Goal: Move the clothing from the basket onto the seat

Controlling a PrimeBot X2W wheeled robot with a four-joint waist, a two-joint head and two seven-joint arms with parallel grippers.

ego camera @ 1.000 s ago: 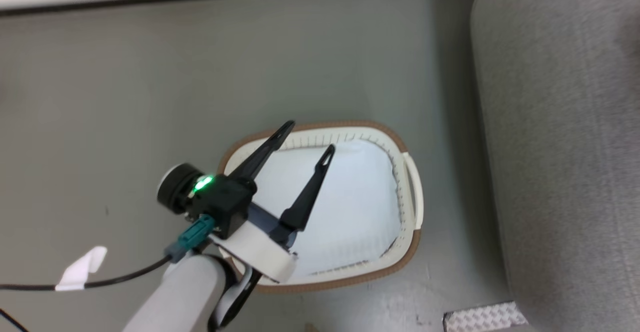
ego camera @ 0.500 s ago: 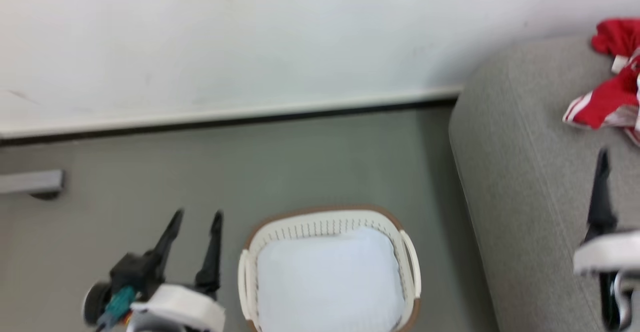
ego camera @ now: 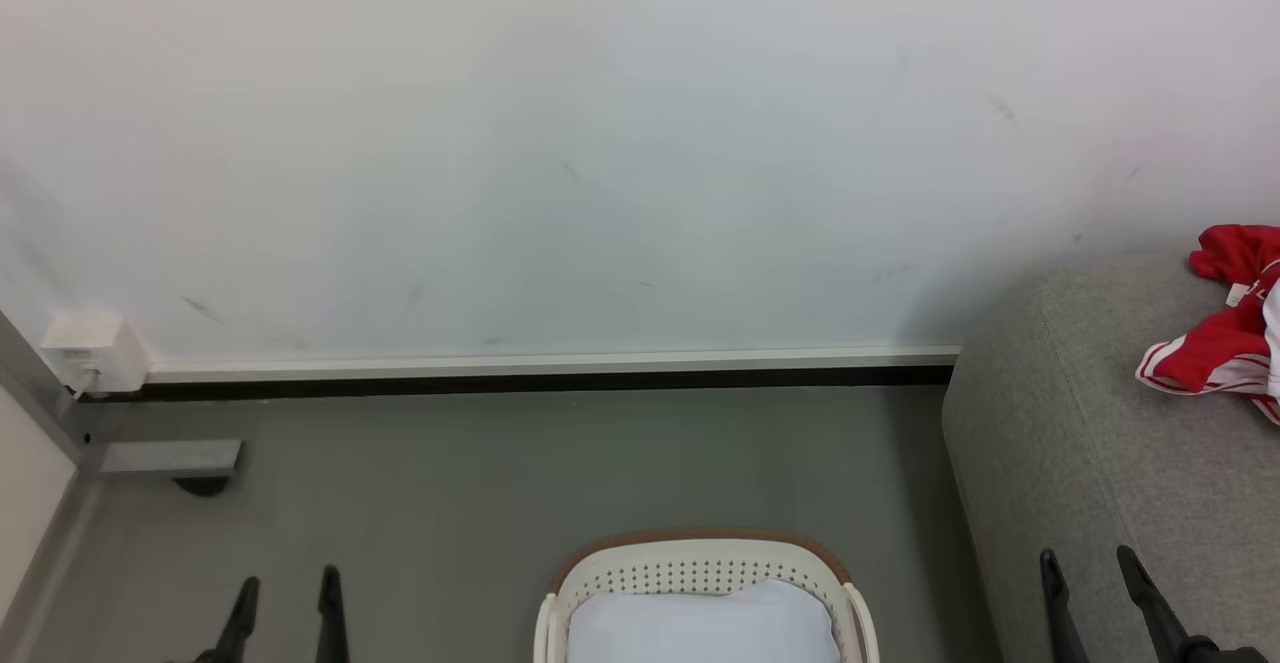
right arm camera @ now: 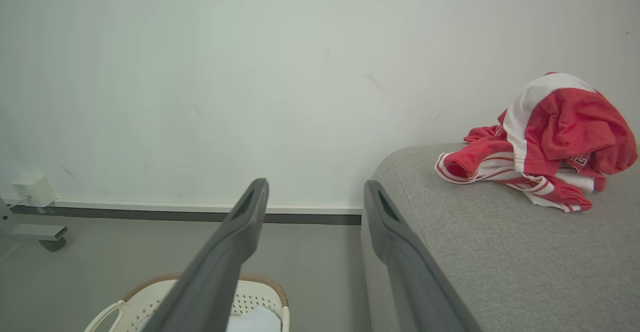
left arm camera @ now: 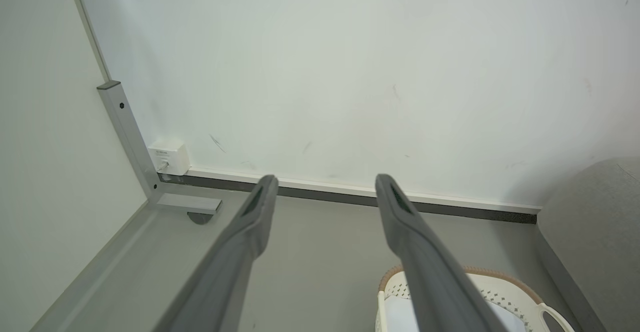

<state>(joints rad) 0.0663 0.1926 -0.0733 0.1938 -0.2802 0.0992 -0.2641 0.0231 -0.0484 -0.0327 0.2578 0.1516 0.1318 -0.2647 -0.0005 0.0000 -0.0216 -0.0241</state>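
The red clothing (ego camera: pixel 1225 343) with white stripes lies heaped on the grey seat (ego camera: pixel 1080 443) at the right, also plain in the right wrist view as a pile (right arm camera: pixel 545 141) on the seat (right arm camera: pixel 500 252). The cream basket (ego camera: pixel 700 583) stands on the floor at the bottom centre, holding its white liner (ego camera: pixel 700 628). My left gripper (ego camera: pixel 287 585) is open at the lower left, over bare floor. My right gripper (ego camera: pixel 1088 563) is open at the lower right, by the seat's front edge, with nothing between its fingers.
A white wall with a dark baseboard (ego camera: pixel 520 380) runs behind the grey floor (ego camera: pixel 450 483). A grey metal frame foot (ego camera: pixel 165 458) and a small white box (ego camera: pixel 85 351) sit in the left corner.
The head camera has tilted up, so the basket dropped to the bottom edge and the wall and clothing came into view. My left gripper left the basket and now stands at the lower left.
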